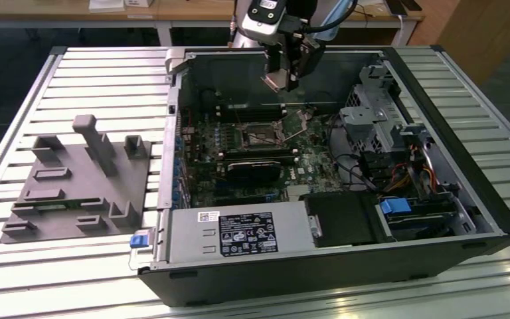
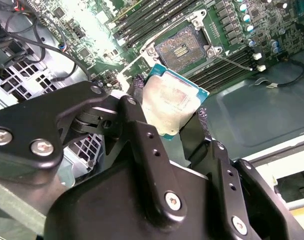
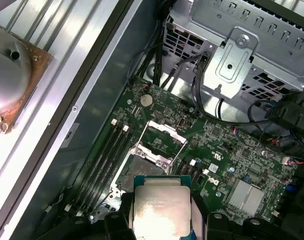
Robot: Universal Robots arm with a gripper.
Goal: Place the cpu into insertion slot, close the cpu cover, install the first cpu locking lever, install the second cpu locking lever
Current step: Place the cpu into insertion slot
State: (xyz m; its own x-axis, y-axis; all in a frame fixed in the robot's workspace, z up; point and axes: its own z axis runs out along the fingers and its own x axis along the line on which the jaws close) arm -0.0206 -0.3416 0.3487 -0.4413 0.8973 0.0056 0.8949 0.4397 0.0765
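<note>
The cpu (image 2: pixel 172 97) is off the board and in the air, clamped in the pincer (image 1: pixel 283 80). The pincer's two dark fingers (image 2: pixel 136 86) press on opposite edges of the chip, and its metal top faces the wrist cameras. In the exterior view the pincer hangs over the far part of the open computer case (image 1: pixel 467 219). It is above the green motherboard (image 1: pixel 237 166) and clear of the insertion slot (image 2: pixel 183 47), not touching it. The case lies on the slatted desk (image 1: pixel 87 73). A grey fixture tray (image 1: pixel 78 179) sits on the exterior view's left, well apart from the work.

As to progress, I judge that none of the four steps is finished. The insertion slot is bare, and its dark centre shows in both wrist views with nothing seated in it. The cpu cover (image 3: pixel 164 134) appears to stand swung up from one edge of the slot, though the angle is poor and I would not swear to it. Beside the slot, thin wire rods (image 3: pixel 177 152) look like the locking levers, unlatched. Seating the chip, closing the cover and fastening both levers are all left to do.
</note>
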